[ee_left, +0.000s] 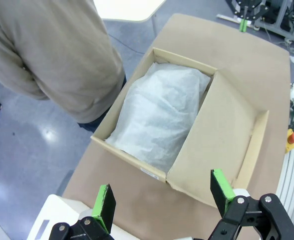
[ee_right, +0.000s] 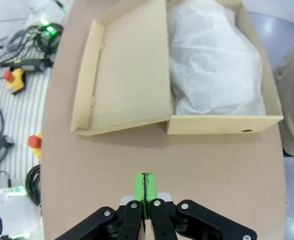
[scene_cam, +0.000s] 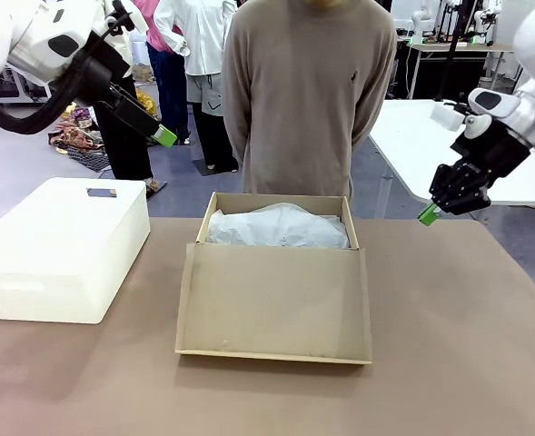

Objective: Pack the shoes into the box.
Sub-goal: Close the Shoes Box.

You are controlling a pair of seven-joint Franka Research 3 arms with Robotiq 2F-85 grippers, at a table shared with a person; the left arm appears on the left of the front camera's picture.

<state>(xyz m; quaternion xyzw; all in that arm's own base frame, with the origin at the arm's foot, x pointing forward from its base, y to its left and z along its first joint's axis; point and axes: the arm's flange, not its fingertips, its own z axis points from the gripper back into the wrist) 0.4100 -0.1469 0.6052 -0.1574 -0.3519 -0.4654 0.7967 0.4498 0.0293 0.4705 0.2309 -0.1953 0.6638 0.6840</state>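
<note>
The tan cardboard box (scene_cam: 349,222) stands open mid-table, its flap lid (scene_cam: 274,300) lying flat toward me. White tissue paper (scene_cam: 276,227) bulges over the inside, and the shoes are hidden from view. The box (ee_left: 206,145) also lies below my left gripper (ee_left: 164,192), whose green pads stand wide apart with nothing between them. High at the left, my left gripper (scene_cam: 163,136) hangs above the left end of the table. My right gripper (scene_cam: 428,214) hovers right of the box with its pads pressed together, empty; the box (ee_right: 221,122) lies ahead of that gripper (ee_right: 146,187).
A white plastic bin (scene_cam: 63,250) with its lid on sits at the left of the brown table (scene_cam: 458,363). A person (scene_cam: 308,100) in a beige sweater stands at the far edge behind the box. A white table (scene_cam: 412,136) stands beyond at the right.
</note>
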